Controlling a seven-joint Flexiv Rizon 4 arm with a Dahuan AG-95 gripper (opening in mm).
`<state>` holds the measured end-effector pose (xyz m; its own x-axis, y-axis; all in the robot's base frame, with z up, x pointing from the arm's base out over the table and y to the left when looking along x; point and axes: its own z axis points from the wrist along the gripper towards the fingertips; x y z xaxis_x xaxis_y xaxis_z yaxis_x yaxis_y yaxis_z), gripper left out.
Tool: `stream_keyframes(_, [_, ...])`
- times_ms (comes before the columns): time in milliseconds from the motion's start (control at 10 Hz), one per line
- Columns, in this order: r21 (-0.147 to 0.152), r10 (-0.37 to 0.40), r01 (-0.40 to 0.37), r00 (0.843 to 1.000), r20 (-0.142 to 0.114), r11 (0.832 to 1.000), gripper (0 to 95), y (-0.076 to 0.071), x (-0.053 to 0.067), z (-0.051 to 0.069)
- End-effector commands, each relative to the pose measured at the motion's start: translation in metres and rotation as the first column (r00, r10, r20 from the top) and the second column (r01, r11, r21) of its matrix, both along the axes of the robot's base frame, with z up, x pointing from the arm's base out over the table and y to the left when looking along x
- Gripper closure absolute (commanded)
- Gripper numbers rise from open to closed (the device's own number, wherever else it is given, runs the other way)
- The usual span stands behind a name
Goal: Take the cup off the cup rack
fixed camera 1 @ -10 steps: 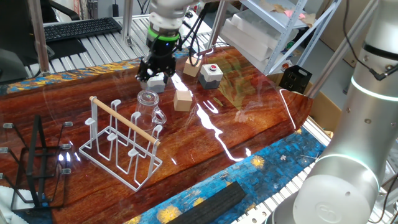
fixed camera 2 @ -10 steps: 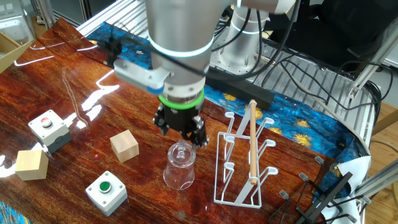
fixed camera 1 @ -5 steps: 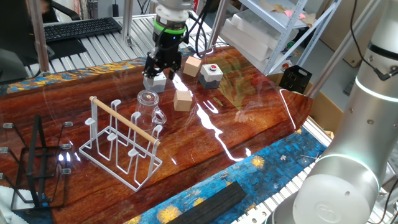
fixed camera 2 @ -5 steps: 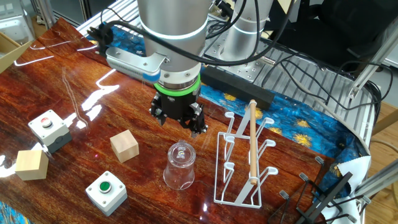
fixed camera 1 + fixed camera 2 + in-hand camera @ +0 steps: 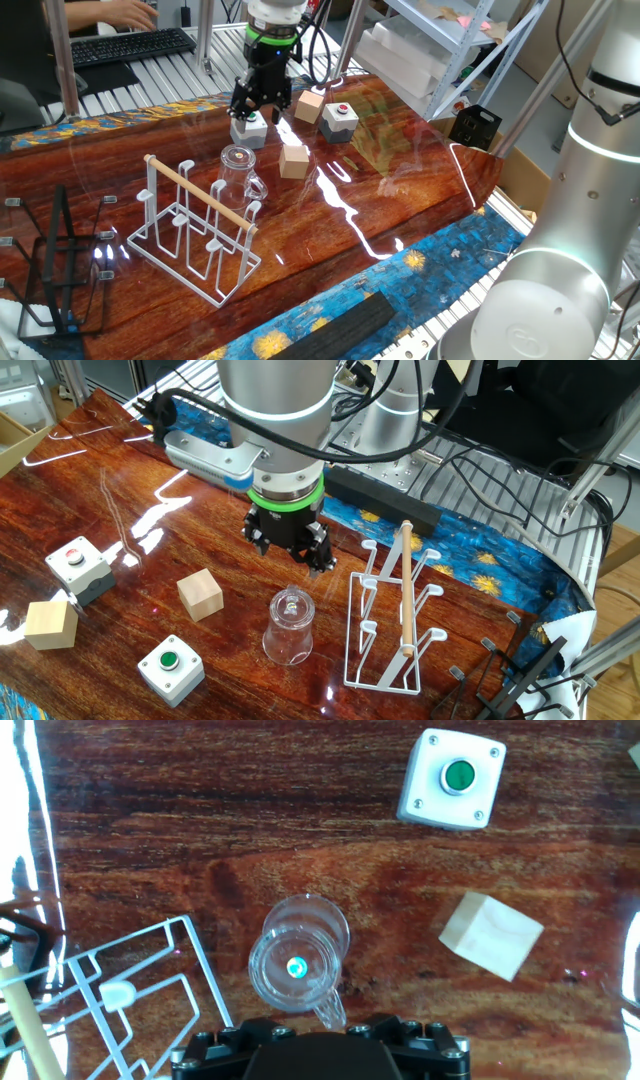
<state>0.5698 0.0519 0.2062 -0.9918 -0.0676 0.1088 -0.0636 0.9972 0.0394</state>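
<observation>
Hand view: glossy reddish wood-grain table [image 5: 200,810] with glare.

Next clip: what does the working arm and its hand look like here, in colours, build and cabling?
The arm is a thick, silver-grey cylinder with a glowing green ring just above the wrist. Below it sits a compact black hand with two short dark fingers. Black cables loop from its upper part.

site: I read it as a robotics lab | cues: metal shelving [image 5: 440,50] far right, keyboard [image 5: 130,44] far left, loose cables [image 5: 480,450], second arm [image 5: 570,220] near right
</observation>
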Motion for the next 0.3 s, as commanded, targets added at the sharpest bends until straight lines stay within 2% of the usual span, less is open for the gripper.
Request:
stream_keyframes(100, [-0.005, -0.009, 0.009, 1.000, -0.008, 1.000, 19.0, -0.0002, 0.0021, 0.0005])
stream_keyframes(300, [-0.011, -0.009, 0.009, 1.000, -0.010, 1.000, 19.0, -0.0002, 0.0022, 0.0013])
